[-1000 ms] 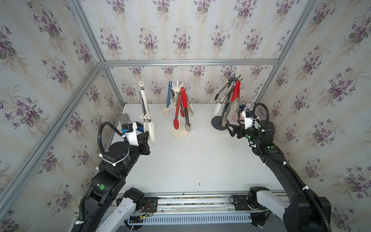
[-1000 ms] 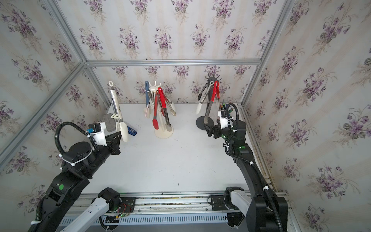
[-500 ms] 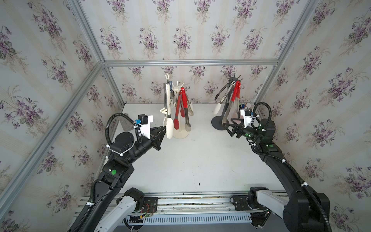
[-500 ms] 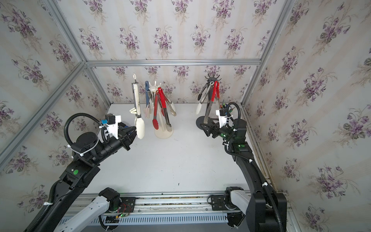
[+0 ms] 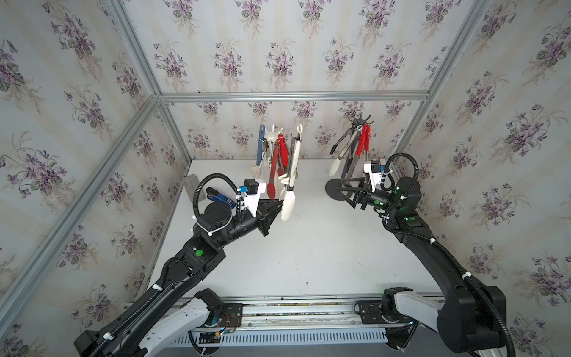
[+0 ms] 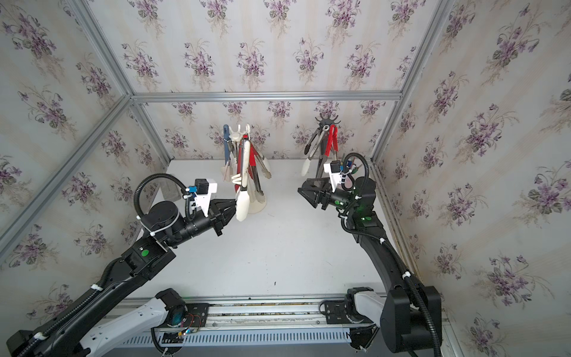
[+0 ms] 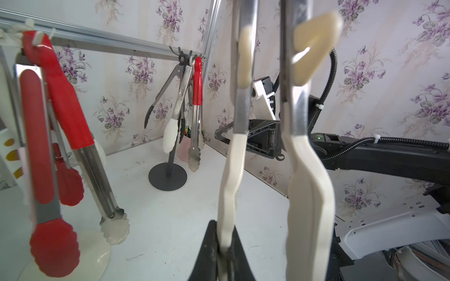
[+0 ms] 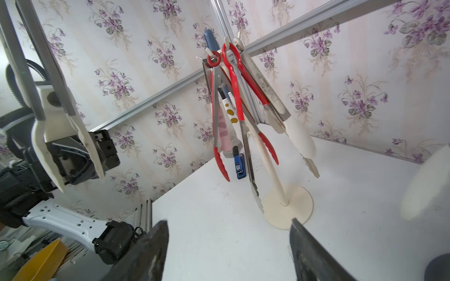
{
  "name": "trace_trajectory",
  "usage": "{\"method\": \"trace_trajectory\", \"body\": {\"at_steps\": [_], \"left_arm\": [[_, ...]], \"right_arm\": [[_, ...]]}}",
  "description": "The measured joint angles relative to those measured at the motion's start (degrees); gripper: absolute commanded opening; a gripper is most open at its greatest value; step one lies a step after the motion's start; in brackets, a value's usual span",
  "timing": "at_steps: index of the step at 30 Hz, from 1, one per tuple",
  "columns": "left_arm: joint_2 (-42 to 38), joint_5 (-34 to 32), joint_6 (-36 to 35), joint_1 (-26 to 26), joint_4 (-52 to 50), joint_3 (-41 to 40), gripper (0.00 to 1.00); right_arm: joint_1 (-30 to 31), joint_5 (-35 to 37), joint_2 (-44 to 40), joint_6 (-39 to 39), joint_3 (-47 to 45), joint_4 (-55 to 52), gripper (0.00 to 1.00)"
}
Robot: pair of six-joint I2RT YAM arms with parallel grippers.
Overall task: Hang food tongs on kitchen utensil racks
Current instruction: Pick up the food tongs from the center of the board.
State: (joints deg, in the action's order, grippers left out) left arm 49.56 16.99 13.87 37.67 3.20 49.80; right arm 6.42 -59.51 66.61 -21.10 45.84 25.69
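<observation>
The table (image 5: pixel 293 262) lies below both end effectors. The cream rack (image 5: pixel 271 136) stands just beyond the left end effector (image 5: pixel 278 205), which pinches one tip of the white-tipped tongs (image 5: pixel 293 167) and holds them upright, probably so their top loop can meet a hook. The right end effector (image 5: pixel 345 193) is spread and empty. I cannot tell whether the loop touches a hook, and the left wrist view crops it.

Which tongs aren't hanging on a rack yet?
The white-tipped steel tongs, held upright by one tip in the left gripper. The rest hang from the cream utensil rack or the black utensil rack.
</observation>
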Motion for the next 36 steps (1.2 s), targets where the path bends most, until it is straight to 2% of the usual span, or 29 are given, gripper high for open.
{"method": "trace_trajectory", "body": {"at_steps": [8, 17, 36], "left_arm": [[6.88, -2.01, -1.27, 3.02, 7.23, -0.57, 0.00], [13.00, -3.32, -1.66, 5.11, 12.96, -0.07, 0.00], [24.55, -0.33, 2.32, 7.56, 22.93, 2.89, 0.00]], "right_arm": [[0.39, -4.15, 0.50, -6.27, 0.76, 4.50, 0.68], [2.67, -5.92, 0.79, -11.41, 0.94, 7.02, 0.68], [5.33, -6.21, 0.33, -19.19, -0.37, 14.64, 0.66]]}}
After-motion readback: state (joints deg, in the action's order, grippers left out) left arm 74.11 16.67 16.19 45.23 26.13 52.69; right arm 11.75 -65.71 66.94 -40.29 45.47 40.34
